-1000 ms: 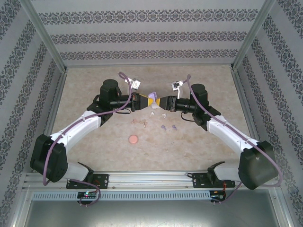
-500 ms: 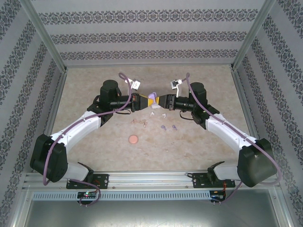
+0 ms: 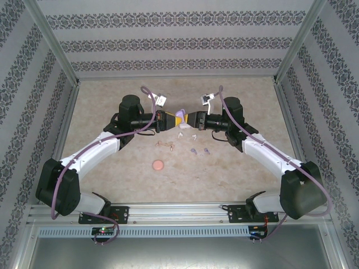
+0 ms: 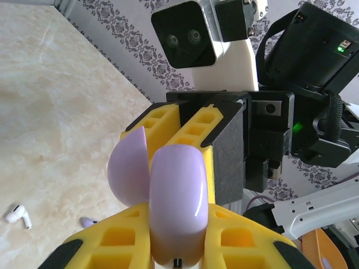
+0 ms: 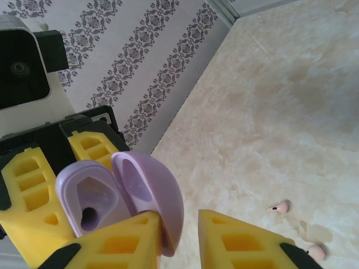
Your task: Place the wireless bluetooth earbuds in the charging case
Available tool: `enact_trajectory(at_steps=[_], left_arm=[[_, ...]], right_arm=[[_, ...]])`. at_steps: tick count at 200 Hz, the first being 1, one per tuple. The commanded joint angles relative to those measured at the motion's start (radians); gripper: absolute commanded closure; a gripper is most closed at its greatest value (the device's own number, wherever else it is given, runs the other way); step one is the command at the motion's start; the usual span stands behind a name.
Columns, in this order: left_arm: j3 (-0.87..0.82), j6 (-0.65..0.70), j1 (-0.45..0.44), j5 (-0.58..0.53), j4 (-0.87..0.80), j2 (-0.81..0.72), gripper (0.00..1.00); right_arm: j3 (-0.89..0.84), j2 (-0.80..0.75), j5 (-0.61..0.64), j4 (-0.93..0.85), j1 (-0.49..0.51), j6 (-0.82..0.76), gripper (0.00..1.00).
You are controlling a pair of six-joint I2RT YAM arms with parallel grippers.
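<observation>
Reference: the top view is the dial, with 12 o'clock at the far wall.

**Status.** The left gripper is clamped on the base of the lavender, egg-shaped plastic charging case. It holds the case above the beige marble-pattern tabletop, near the centre. The hinged lid stands open, and the one socket in sight looks empty. The right gripper faces the case from 3 o'clock with its fingers spread. The lid rim rests against one yellow finger, with a gap to the other.

**Earbuds.** All lie loose on the tabletop around 6 o'clock from the case.
- The white stemmed pair is nearest.
- The pinkish pair lies toward 7 o'clock.
- The purple pair lies toward 5 o'clock.
- A round salmon case sits farther out at 7 o'clock.

**Step in hand (judgement).** The lid appears fully back, so the next task is to close the right gripper on the open case and free the left one.
1. Keep the left clamp firm and the sockets turned toward the right arm.
2. Close the right gripper gently before opening the left one, so the finger does not drag the lid shut.
3. Colour suggests the purple pair belongs to this case.
4. Pinch the bud head and leave the stem free to enter the socket.

**Clearance.** Bare tabletop runs from the case to the far wall at 12 o'clock. The forearms occupy 9 and 3 o'clock. The earbuds lie close together, so descend vertically with a narrow spread to avoid sweeping the neighbouring ones. The side walls are well apart.
</observation>
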Motion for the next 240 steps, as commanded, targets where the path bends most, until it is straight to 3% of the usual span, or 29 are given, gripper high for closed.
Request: enact_trajectory(at_steps=[1,49,81,115,140,181,240], left_arm=[[-0.013,-0.008,-0.026,0.029,0.056,0.013,1.0],[-0.016,-0.008,-0.031,0.019,0.058,0.014,1.0],[-0.015,-0.009,-0.032,-0.01,0.054,0.016,1.0],[0.007,0.044,-0.029,-0.112,-0.053,0.003,0.49],[0.057,0.143,-0.011,-0.178,-0.204,-0.035,0.27],[0.237,0.369,0.043,-0.186,-0.541,-0.024,0.11],[0.569,0.636,0.104,-0.08,-0.99,0.173,0.06]], right_arm=[[0.041,0.011,-0.001,0.043,0.008,0.008,0.8],[0.044,0.01,-0.014,0.042,0.01,0.009,0.96],[0.043,0.007,-0.008,0.033,0.01,0.004,1.0],[0.055,0.017,0.02,-0.021,0.007,-0.028,1.0],[0.085,0.039,0.057,-0.119,-0.011,-0.086,1.0],[0.217,0.114,0.11,-0.352,-0.041,-0.288,1.0],[0.466,0.271,0.136,-0.655,-0.041,-0.624,1.0]])
